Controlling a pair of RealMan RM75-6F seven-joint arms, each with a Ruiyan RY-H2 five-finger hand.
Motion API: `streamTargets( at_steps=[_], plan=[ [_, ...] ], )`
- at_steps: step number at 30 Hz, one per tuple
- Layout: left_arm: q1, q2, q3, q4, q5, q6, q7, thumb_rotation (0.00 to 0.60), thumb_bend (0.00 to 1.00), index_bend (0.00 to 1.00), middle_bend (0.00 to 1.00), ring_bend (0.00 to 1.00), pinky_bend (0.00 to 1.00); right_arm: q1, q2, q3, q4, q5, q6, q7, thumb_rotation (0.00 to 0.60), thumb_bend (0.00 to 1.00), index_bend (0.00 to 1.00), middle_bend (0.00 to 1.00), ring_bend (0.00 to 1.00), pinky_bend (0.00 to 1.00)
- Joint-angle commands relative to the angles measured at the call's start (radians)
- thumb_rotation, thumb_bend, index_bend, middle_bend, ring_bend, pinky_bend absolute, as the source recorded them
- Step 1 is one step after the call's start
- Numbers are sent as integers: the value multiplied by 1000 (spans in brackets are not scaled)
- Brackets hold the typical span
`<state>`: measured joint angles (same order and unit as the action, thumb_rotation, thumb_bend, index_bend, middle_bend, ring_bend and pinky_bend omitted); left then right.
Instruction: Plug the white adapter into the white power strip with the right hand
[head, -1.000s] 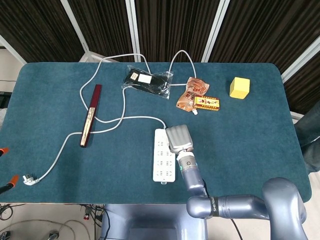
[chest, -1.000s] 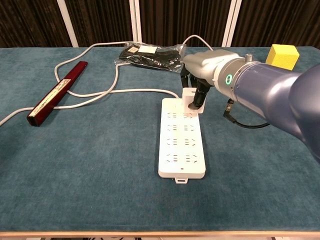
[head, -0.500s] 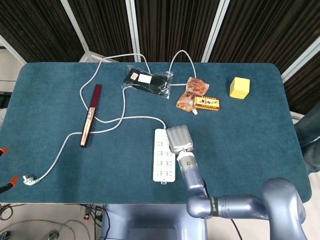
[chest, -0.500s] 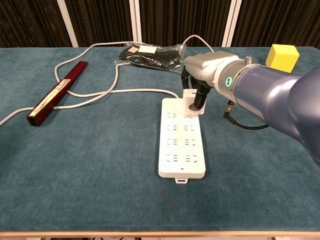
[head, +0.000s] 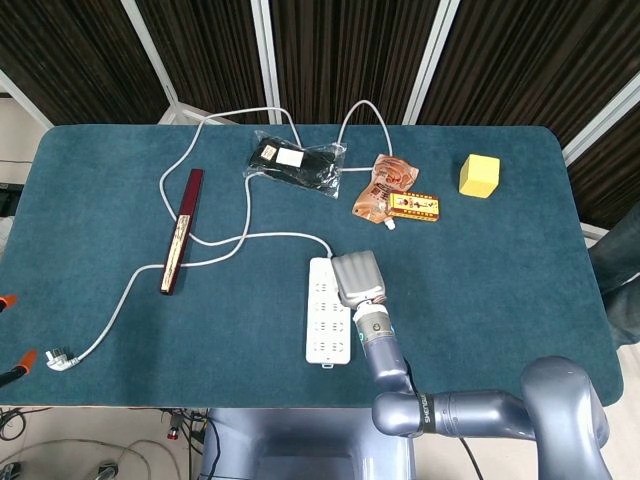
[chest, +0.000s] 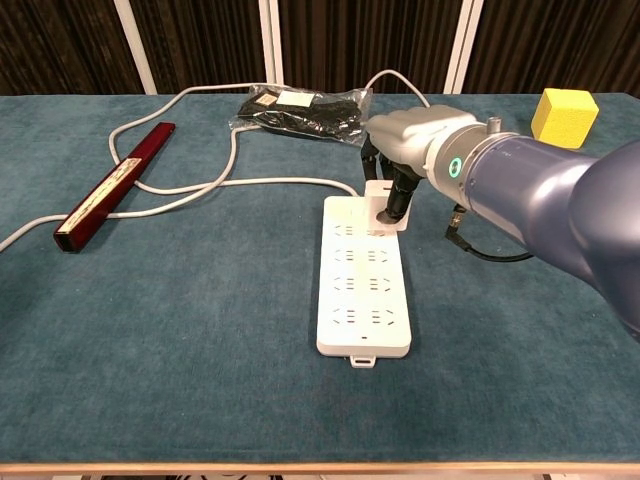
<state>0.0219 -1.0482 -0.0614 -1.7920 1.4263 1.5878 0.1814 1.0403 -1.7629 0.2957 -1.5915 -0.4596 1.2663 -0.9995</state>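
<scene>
Right hand (chest: 405, 150) grasping white adapter (chest: 384, 205) at far end of power strip (chest: 362, 285); left hand fingertips in view at left edge.

On the worktop (head: 500, 270) the power strip (chest: 362, 285) lies near the front, the right robot hand (chest: 415, 150) over its far end touching the adapter (chest: 384, 207) there, a long box (head: 182, 230) to its left, pouches (head: 297, 165) and block (head: 479, 176) behind.

Right hand (chest: 395, 185) holds adapter (chest: 385, 203) on power strip (chest: 362, 290) (far end).
</scene>
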Motion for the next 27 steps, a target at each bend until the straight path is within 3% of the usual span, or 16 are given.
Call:
streamTargets(
  at_steps=[1,27],
  plan=[
    [0,0,0,0,0,0,0,600,188,228,0,0,120,-1,-1,-1,3,1,-1,0,600,641,792,774,943,979],
    [-1,-1,-1,0,-4,-1,3,600,189,228,0,0,120,8,-15,3,28,14,-18,-18,600,641,809,783,943,978]
  ],
)
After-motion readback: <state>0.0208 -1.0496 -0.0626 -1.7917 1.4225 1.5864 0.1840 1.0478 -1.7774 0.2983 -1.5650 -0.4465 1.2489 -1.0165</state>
